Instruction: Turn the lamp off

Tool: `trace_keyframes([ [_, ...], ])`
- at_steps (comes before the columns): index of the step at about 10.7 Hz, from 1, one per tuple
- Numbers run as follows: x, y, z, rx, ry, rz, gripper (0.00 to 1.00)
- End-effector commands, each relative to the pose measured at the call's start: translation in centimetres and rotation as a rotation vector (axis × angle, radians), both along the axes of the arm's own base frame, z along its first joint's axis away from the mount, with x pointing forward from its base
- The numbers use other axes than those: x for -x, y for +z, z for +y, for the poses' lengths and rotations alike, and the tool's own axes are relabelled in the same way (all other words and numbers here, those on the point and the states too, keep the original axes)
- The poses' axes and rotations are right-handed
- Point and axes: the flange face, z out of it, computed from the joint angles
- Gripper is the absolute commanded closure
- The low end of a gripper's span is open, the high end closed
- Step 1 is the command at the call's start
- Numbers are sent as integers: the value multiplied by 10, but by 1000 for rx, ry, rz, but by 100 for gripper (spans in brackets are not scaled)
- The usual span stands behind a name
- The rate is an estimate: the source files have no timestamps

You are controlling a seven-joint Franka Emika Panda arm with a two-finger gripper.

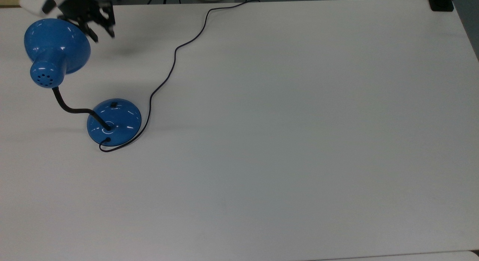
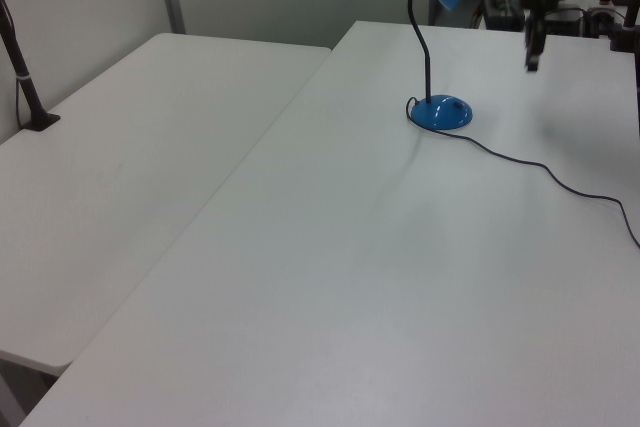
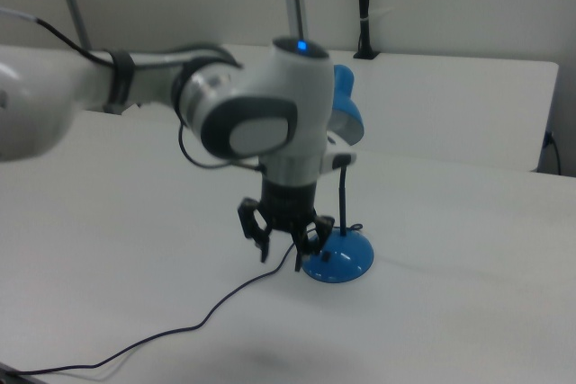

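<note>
The blue lamp stands at the top view's left, its bell shade [image 1: 56, 47] bent over on a black gooseneck [image 1: 71, 109] above the round base [image 1: 114, 122]. A small black switch [image 1: 113, 103] sits on the base's far edge. My gripper [image 1: 102, 33] hangs open and empty in the air beside the shade, well away from the base. In the right view the gripper [image 3: 283, 254] hovers in front of the lamp base [image 3: 340, 258], fingers apart. The left view has the gripper [image 2: 531, 55] up to the right of the lamp [image 2: 440, 112].
The lamp's black cord [image 1: 174, 66] snakes from the base across the white table [image 1: 299, 141] to the far edge. A black clamp [image 1: 441, 2] sits at the top view's upper right corner. A second table [image 2: 120, 147] adjoins at the left view's left.
</note>
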Motion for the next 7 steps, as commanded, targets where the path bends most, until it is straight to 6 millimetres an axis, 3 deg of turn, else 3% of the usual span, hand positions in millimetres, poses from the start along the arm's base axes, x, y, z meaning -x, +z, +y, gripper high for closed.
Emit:
trace_keyframes([
  [1,14,70,19,9,51,40,0],
  [4,-2,135,77,88,-81,31,0],
  [7,-22,183,146,129,-232,-40,0],
])
